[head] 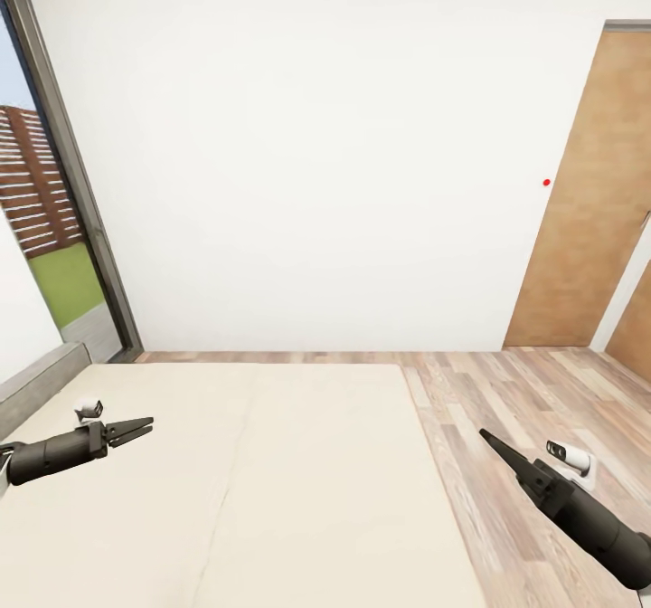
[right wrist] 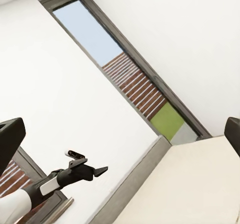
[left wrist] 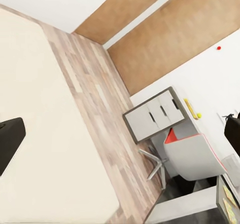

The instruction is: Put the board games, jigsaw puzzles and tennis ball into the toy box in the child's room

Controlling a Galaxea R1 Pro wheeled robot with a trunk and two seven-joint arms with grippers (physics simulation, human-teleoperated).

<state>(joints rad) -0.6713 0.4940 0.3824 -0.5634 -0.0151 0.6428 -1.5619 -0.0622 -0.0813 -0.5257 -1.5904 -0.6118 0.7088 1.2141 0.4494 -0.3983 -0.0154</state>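
Our left gripper (head: pixel 136 429) hangs with its fingers spread and empty, low over the wide beige mattress of the grey-framed bed (head: pixel 271 481). Our right gripper (head: pixel 488 439) reaches out past the bed's edge over the pale wood-plank floor (head: pixel 524 391), fingers spread wide on nothing. In the left wrist view, across the floor from the bed: the pale grey desk with white drawers (left wrist: pixel 155 115), a small yellow-green ball (left wrist: pixel 199 115) on its top.

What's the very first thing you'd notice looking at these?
The big beige bed spreads across the lower head view, nothing lying on the part in view. The left tool hovers open above it, the right tool over the wood floor, and a brown door stands right.
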